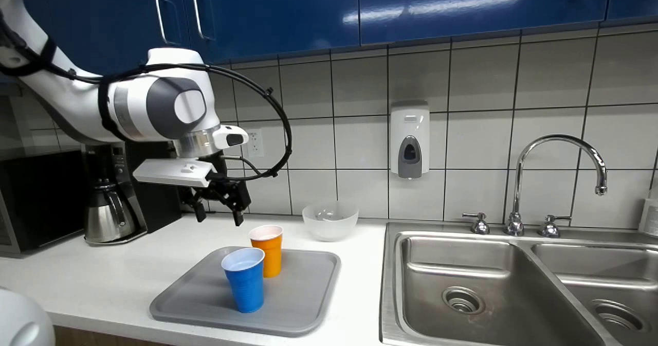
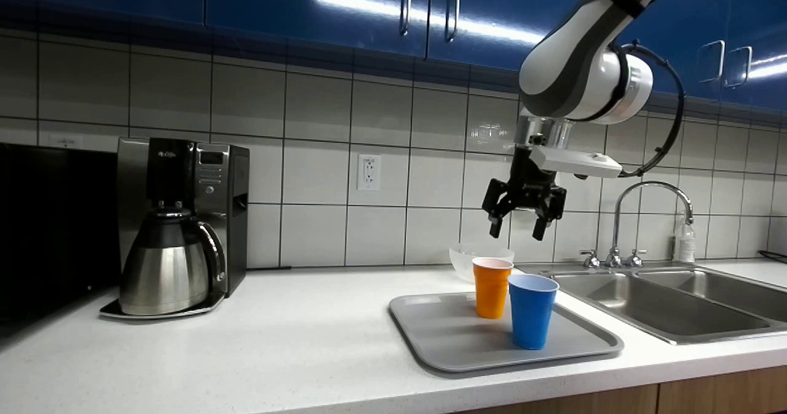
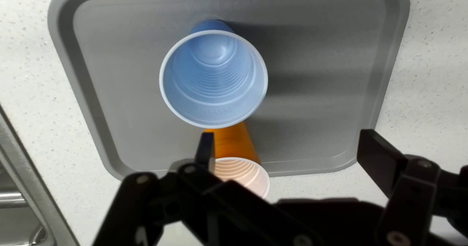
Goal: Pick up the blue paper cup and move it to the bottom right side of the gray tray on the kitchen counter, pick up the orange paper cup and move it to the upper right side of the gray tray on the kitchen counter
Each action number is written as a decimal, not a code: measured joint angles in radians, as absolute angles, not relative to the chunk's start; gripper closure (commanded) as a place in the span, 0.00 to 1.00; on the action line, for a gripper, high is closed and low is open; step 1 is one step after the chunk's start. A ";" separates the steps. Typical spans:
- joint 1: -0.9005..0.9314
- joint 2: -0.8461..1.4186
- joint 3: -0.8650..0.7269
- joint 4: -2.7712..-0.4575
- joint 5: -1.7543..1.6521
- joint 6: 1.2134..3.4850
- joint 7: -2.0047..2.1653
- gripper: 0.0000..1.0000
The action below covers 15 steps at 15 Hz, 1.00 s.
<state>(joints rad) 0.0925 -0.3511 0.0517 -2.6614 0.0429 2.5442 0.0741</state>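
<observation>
The blue paper cup (image 1: 247,288) stands upright on the gray tray (image 1: 306,294). In both exterior views the orange paper cup (image 1: 273,261) stands upright behind it on the tray, close to it. These also show in an exterior view: blue cup (image 2: 531,318), orange cup (image 2: 490,294), tray (image 2: 439,340). My gripper (image 2: 518,232) is open and empty, above the level of both cups. In the wrist view the blue cup (image 3: 214,79) is ahead of the open jaws (image 3: 287,143). The orange cup (image 3: 234,142) is partly hidden behind the blue cup and a finger.
The tray rests on the kitchen counter (image 1: 118,274). A clear bowl (image 1: 331,222) stands behind the tray by the tiled wall. The steel sink (image 1: 396,284) lies beside the tray. A coffee maker (image 2: 178,229) stands at the back of the counter. Blue cabinets (image 1: 277,12) hang above.
</observation>
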 measured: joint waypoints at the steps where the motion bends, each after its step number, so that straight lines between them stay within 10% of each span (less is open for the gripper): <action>1: 0.092 -0.337 0.052 -2.661 0.040 2.553 0.074 0.00; 15: 0.089 -0.186 0.052 -2.661 0.021 2.607 0.074 0.00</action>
